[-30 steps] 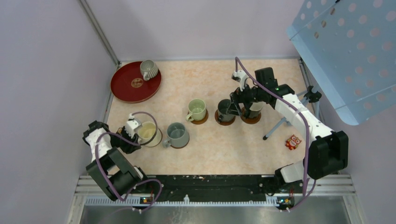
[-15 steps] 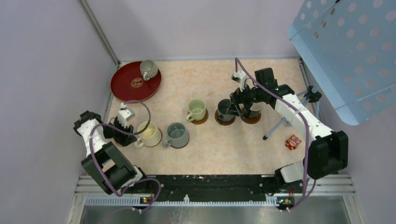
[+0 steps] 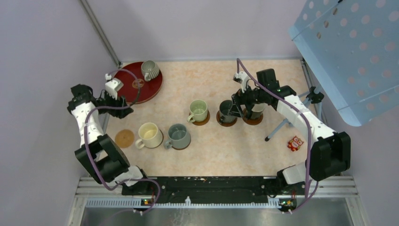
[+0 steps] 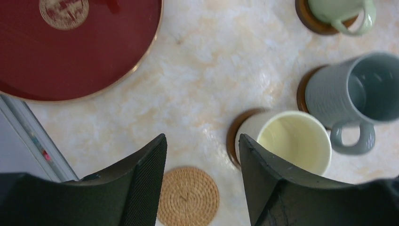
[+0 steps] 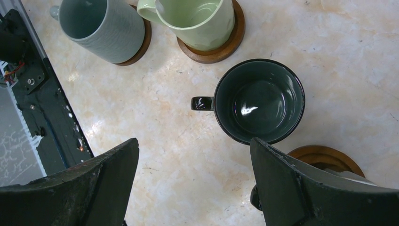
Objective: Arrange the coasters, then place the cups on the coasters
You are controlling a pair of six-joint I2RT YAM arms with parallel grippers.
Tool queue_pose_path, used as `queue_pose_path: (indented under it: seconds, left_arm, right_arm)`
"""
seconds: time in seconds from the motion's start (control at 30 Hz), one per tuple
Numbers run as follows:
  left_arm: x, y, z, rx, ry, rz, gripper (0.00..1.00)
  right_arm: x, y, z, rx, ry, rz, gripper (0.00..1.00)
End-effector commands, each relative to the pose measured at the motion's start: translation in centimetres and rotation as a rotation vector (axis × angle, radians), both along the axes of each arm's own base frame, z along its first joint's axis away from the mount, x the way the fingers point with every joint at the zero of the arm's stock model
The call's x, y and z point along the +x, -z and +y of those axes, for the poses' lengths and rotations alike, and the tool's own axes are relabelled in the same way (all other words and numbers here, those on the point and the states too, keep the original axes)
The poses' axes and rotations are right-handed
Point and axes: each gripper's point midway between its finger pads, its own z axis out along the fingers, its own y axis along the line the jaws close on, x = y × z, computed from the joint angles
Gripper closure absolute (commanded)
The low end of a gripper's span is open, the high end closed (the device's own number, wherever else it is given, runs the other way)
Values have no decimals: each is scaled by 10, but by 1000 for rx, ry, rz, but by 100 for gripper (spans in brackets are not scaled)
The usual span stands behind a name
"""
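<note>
Looking for trouble, we find one cup not yet seated: the ribbed grey cup (image 3: 150,69) stands on the dark red tray (image 3: 129,89), well apart from the only bare coaster. That is the woven tan coaster (image 3: 124,138), lying on the tabletop (image 3: 221,150) just beside the cream cup (image 3: 149,135). The left fingers (image 4: 146,188) hang apart with nothing between them, over the tabletop near the tray's edge.

We judge the reach onto the tray to be the first hazard. A low approach could catch the tray's rim and shove it, and a shallow pinch on the ribbed wall could let the cup tilt or slip.

The set-down looks tighter. The tan coaster sits so near the cream cup that a carried cup, or an outer finger, could nudge the cream cup off its own brown disc. A woven coaster also looks light, so an off-centre landing might skate it sideways.

On the other side, the right fingers (image 5: 103,183) stand wide apart with nothing held, above the dark green cup (image 5: 259,101). Another cup on its coaster (image 5: 324,157) is partly hidden under one finger. A careless move there could clip a handle and drag a seated cup. The pale green cup (image 3: 198,111) and grey-green cup (image 3: 179,135) sit on coasters, clear of both arms.
</note>
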Motion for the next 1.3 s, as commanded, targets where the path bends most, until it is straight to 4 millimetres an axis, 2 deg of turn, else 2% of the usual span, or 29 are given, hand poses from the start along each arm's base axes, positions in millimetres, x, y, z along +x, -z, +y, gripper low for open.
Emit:
queue_pose_path:
  seconds: [0.0,0.13,0.23,0.37,0.53,0.77,1.0,1.17,1.27]
  left_arm:
    - [63,-33,-8,-19,-92,-107,36]
    - [111,-36,-16,26,-152,-138,35]
    - [147,-30,-16,8,-192,-109,35]
    - [185,-3,-20,-37,-201,-44,31]
    - [226,31,-15,23,-307,15,31]
    - [260,47,-15,52,-373,-14,31]
    - [286,74,-23,58,-389,20,35]
    - [303,87,-12,97,-424,24,40]
    - [309,86,-9,106,-432,13,48]
  right_arm:
    - [7,-4,3,24,-19,-39,13]
    - [7,0,3,23,-18,-38,13]
    - [6,2,3,25,-20,-30,13]
    - [3,2,3,32,-22,-29,13]
    - [2,2,2,32,-21,-30,13]
    - [1,12,3,29,-23,-9,13]
    - [3,15,4,27,-25,9,13]
    - [2,16,3,18,-24,13,13]
    - [3,17,3,15,-22,13,13]
